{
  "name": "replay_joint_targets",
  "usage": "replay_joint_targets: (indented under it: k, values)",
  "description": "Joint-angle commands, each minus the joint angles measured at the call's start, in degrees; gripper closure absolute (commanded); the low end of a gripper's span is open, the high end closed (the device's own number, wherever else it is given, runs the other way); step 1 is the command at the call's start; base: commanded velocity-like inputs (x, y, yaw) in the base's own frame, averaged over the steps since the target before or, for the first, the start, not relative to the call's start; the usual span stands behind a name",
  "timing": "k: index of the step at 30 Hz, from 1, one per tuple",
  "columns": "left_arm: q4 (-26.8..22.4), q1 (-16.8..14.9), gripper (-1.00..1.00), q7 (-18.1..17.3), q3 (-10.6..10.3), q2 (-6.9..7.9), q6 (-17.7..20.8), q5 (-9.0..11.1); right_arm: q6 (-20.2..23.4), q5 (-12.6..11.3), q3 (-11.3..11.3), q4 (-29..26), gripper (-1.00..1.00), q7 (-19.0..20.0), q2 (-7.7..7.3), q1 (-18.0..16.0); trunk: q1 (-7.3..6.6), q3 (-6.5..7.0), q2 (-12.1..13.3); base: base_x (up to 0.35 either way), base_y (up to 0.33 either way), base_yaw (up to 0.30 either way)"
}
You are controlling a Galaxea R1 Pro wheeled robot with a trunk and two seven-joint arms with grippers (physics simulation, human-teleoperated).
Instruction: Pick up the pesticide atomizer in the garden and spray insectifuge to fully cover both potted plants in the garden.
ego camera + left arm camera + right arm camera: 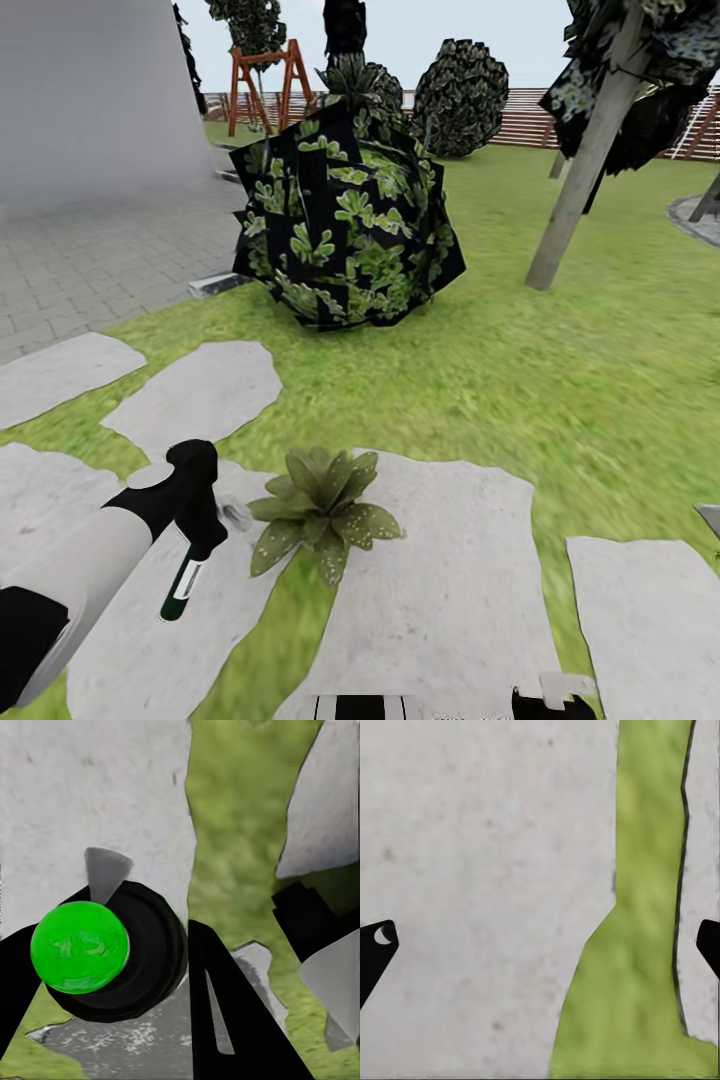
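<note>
My left gripper (200,525) is shut on the pesticide atomizer (183,590), a dark green bottle with a white label that hangs below a black head. Its pale nozzle (236,515) points at a potted plant (320,510), a low rosette of broad green leaves just right of it on a stepping stone (440,570). Seen from the left wrist, the atomizer (79,945) is a bright green disc in a black ring between the dark fingers (225,1020). My right gripper (542,945) is open above stone and a grass strip. The second rosette is out of view.
A big dark broad-leaved shrub (345,225) stands on the lawn behind the plant. A leaning tree trunk (585,165) rises at the right. Grey paving (90,260) and a pale wall lie at the left, and a brown slatted fence (530,120) runs along the back.
</note>
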Motion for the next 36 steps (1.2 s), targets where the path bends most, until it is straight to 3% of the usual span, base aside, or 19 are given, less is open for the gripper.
replay_joint_targets:
  k: [1, 12, 20, 36]
  values:
    - [-0.16, -0.02, 1.00, -0.56, -0.25, 0.00, 0.61, -0.40, -0.11, -0.45, 0.48, 0.00, -1.00, -0.16, 0.00, -0.02, -0.01, -0.05, -0.02, -0.005, 0.008, -0.254]
    - [0.06, 0.00, 1.00, -0.50, -0.17, -0.12, 0.54, -0.64, -0.11, -0.48, 0.47, 0.00, -1.00, -0.24, 0.00, -0.02, -0.01, -0.05, -0.02, -0.001, 0.025, -0.198]
    - [0.12, 0.00, 1.00, -0.47, -0.14, -0.11, 0.70, -0.64, -0.11, -0.48, 0.47, 0.00, -1.00, -0.17, 0.00, -0.01, -0.01, -0.05, -0.02, 0.050, 0.287, -0.027]
    - [0.33, 0.45, 1.00, 0.05, -0.18, -1.10, 0.69, -0.64, -0.11, -0.47, 0.47, 0.00, -1.00, -0.17, 0.00, 0.00, -0.01, -0.05, -0.02, -0.015, 0.322, -0.243]
